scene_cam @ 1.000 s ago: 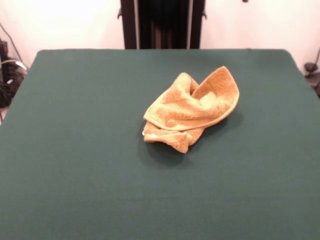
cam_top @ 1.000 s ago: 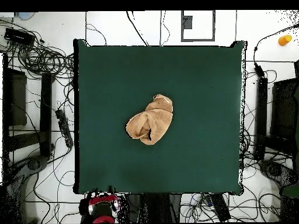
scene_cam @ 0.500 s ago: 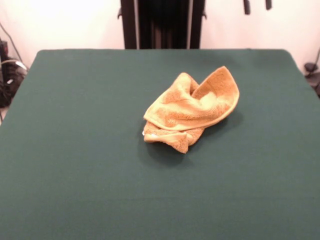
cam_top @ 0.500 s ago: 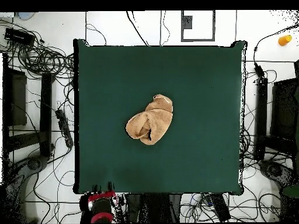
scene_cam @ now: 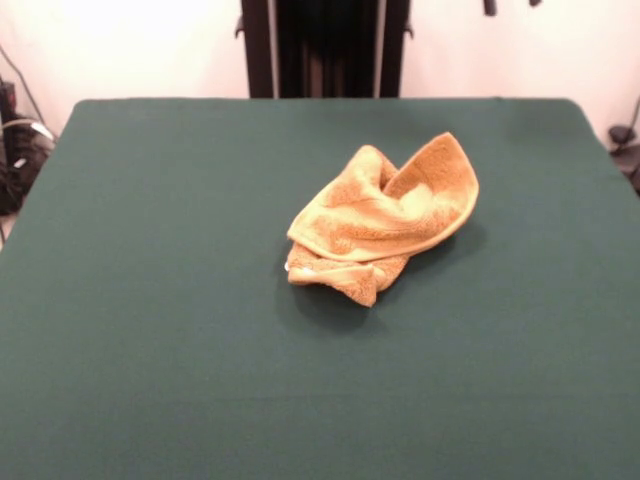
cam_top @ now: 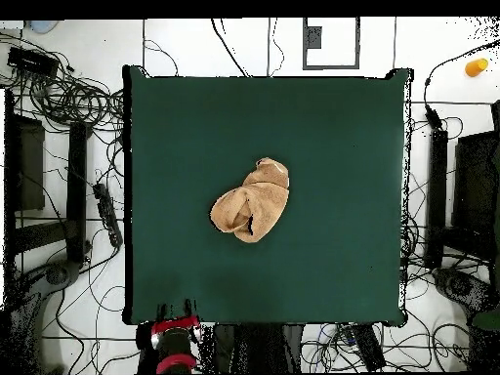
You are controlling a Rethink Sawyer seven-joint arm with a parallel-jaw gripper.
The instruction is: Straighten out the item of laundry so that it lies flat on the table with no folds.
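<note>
The golden-orange towel [scene_cam: 385, 215] lies crumpled near the middle of the dark green table [scene_cam: 150, 300], folded over itself with one rounded flap raised at its right. In the overhead view the towel [cam_top: 252, 202] is a bunched lump on the table [cam_top: 332, 146]. My gripper [scene_cam: 512, 5] shows only as two dark tips at the top edge of the front view, set apart, high above the table's far right and well away from the towel. The red and black arm [cam_top: 176, 344] sits off the table's bottom-left edge in the overhead view.
The black pedestal [scene_cam: 325, 48] stands behind the table's far edge. Cables and dark equipment [cam_top: 59, 98] lie on the floor around the table. A small orange object [cam_top: 476, 66] lies on the floor at the top right.
The gripper tips came down into the front view's top edge. The arm shifted slightly in the overhead view. The towel has not moved.
</note>
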